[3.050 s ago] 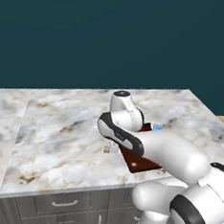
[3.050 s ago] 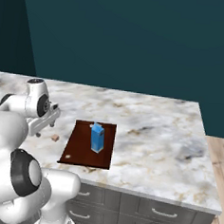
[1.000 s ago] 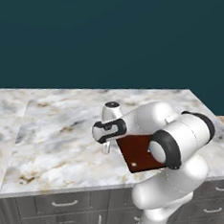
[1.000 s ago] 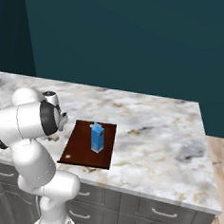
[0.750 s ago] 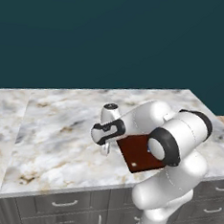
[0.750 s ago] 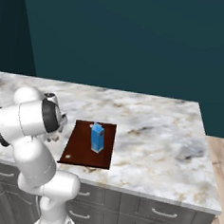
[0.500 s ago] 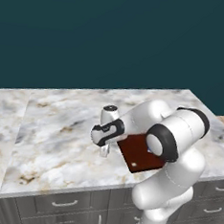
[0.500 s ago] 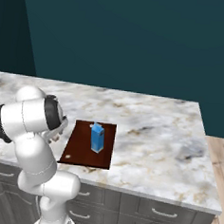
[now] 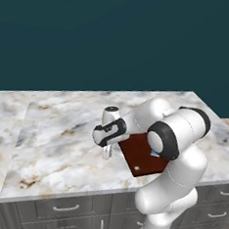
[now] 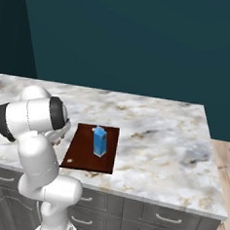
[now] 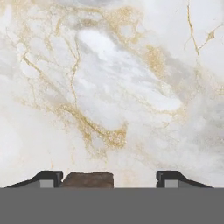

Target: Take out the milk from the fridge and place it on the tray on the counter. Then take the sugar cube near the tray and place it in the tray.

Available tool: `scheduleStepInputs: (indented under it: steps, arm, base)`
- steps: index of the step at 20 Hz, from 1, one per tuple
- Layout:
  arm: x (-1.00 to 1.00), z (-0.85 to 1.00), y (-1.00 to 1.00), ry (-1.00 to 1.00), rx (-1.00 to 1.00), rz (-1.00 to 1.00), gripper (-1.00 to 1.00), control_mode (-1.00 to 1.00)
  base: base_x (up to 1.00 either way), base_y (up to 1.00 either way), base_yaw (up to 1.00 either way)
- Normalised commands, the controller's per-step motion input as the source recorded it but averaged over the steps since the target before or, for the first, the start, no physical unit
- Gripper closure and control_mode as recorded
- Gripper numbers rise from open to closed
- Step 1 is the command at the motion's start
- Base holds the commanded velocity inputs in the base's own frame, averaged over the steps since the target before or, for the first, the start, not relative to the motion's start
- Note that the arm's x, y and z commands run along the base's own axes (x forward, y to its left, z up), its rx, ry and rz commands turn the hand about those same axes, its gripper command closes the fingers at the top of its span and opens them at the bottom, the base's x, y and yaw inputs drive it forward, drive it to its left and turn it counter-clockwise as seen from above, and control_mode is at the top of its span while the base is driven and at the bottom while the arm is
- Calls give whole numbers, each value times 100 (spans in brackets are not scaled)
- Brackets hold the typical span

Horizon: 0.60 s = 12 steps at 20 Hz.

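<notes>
Standing upright in one tray [image 10: 82,156] on the counter [image 10: 163,150]: one milk [image 10: 99,141] carton. Gripper [image 11: 106,177], fingers parted, brackets one brownish sugar cube [image 11: 87,180] just left of the tray.

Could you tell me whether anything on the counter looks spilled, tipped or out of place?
Nothing stands out. The milk stands upright on the tray, which lies flat on the counter, with no spill visible.
</notes>
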Motion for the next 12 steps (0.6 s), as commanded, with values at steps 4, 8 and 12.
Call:
scheduleStepInputs:
  steps: [4, 8, 12]
  arm:
    - [-2, -23, 0, 0, 0, -1, 100, -100]
    - [-8, -21, 0, 0, 0, -3, 100, -100]
    - [-27, -3, 12, 0, -2, -8, 100, -100]
  base:
    - [0, 0, 0]
    - [0, 0, 0]
    - [0, 0, 0]
